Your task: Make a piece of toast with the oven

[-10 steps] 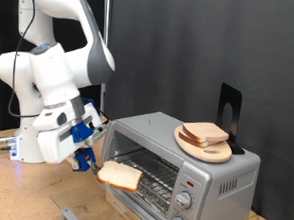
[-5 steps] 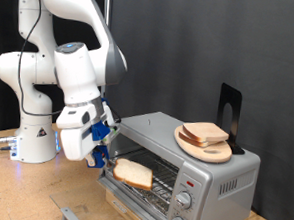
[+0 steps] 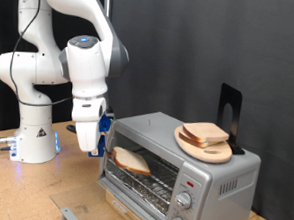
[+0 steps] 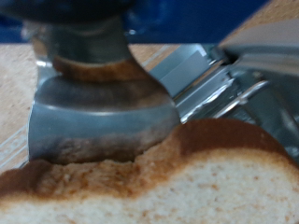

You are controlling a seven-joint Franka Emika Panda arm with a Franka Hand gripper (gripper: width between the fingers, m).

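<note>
Your gripper [image 3: 102, 150], clamped on a spatula that carries the piece of toast [image 3: 131, 161], holds it inside the open oven [image 3: 198, 169] over the wire rack [image 3: 158, 174], its fingertips hidden from you.

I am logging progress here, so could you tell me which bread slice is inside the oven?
The piece of toast by the end effector lies on the spatula, above the oven rack. The other bread slices sit on the round wooden board on top.

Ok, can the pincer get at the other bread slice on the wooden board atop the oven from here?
Probably yes: the bread slice lies uncovered on the board atop the oven; the pincer is lower, at the oven's mouth.
</note>
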